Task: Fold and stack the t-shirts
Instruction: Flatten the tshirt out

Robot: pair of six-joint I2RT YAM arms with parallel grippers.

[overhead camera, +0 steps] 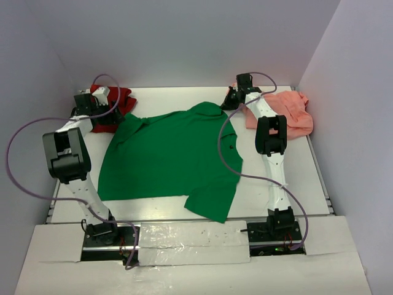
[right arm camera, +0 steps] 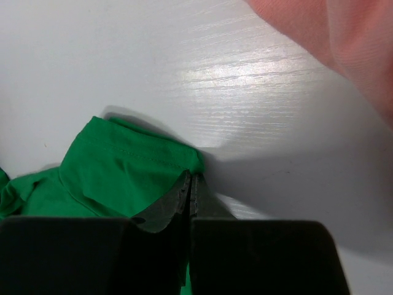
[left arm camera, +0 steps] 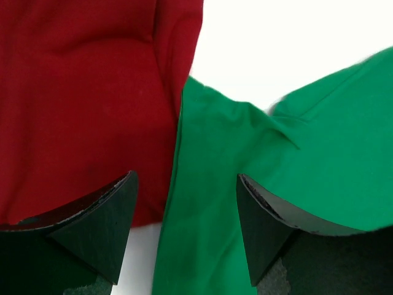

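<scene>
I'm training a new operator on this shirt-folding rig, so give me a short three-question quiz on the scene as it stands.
1. Which t-shirt does the right gripper pinch?
2. True or false: the left gripper stands open.
3. The dark red t-shirt lies at which part of the table? A, far left corner; B, far right corner; C, middle.
Key: 1, the green t-shirt; 2, true; 3, A.
</scene>
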